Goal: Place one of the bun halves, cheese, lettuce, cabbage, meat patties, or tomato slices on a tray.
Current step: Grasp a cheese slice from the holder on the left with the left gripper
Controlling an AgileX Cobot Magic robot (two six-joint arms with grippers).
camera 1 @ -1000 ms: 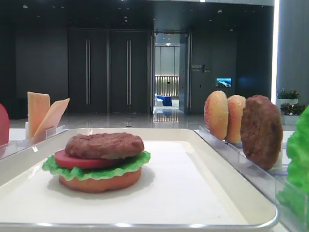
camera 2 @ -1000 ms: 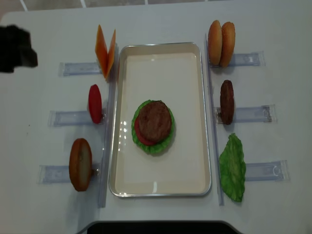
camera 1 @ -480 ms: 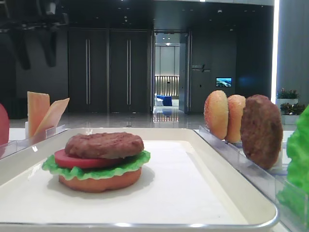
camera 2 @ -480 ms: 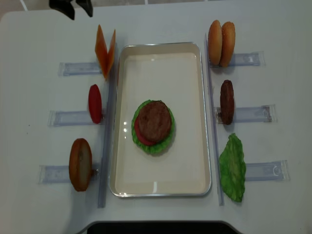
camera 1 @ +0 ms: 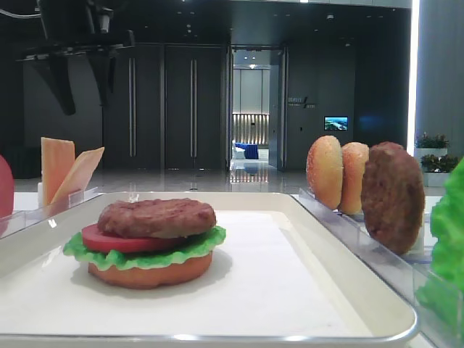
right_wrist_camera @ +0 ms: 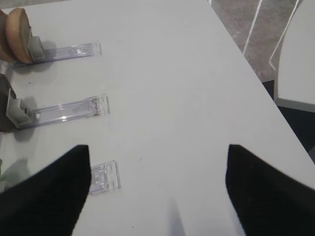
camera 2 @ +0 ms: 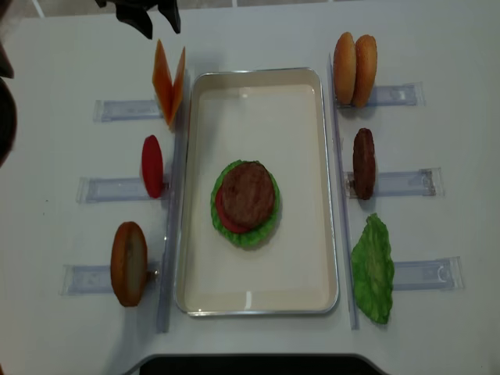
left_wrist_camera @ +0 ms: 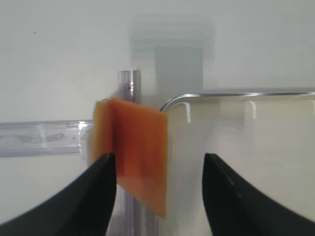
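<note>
Two pale orange cheese [camera 2: 168,78] slices lean in a V in a clear rack left of the cream tray [camera 2: 258,72]. My left gripper [camera 2: 160,30] hangs open just above and behind them. In the left wrist view the cheese [left_wrist_camera: 138,157] sits between its spread fingers [left_wrist_camera: 98,196], untouched, with the tray's corner [left_wrist_camera: 236,93] beside it. On the tray stands a stack [camera 2: 246,195] of bun base, lettuce, tomato and meat patty [camera 1: 156,217]. My right gripper [right_wrist_camera: 157,147] is open over bare table, holding nothing.
Clear racks flank the tray. On the left are a tomato slice [camera 2: 152,166] and a bun half [camera 2: 129,263]. On the right are two bun halves [camera 2: 354,69], a patty [camera 2: 363,162] and a lettuce leaf [camera 2: 373,269]. The table's right edge [right_wrist_camera: 256,73] is near my right gripper.
My left gripper has swung from the table's far left edge to the right, coming in over the cheese rack. Nothing on the table or tray has moved.
</note>
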